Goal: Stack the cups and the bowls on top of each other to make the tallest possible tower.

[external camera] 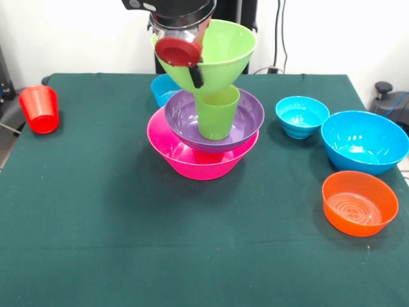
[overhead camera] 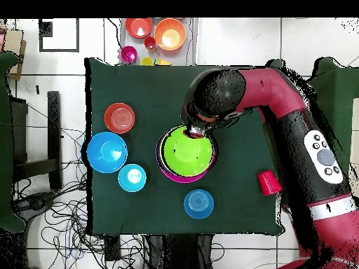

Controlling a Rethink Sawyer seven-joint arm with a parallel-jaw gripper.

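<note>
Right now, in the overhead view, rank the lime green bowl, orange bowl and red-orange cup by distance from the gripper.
1. Lime green plastic bowl, at the gripper, atop the tower.
2. Orange plastic bowl, picture-left.
3. Red-orange plastic cup, picture-right, slightly farther.

1. Going by the front view, the base bowl (external camera: 203,163) sat mid-table (external camera: 96,243), with a second bowl (external camera: 243,120) nested in it.
2. An upright cup (external camera: 217,114) stood inside that second bowl. A tilted bowl (external camera: 223,51) sat over it, maybe touching the cup's rim, hard to tell.
3. A hidden-ish small bowl (external camera: 161,88) was just behind the stack, toward the left.
4. A lone cup (external camera: 39,109) was way off by the table's left edge.
5. On the right, another small bowl (external camera: 301,116) sat farthest back, a large bowl (external camera: 364,142) right of it, and a nearest bowl (external camera: 359,203) in front of that one.
</note>
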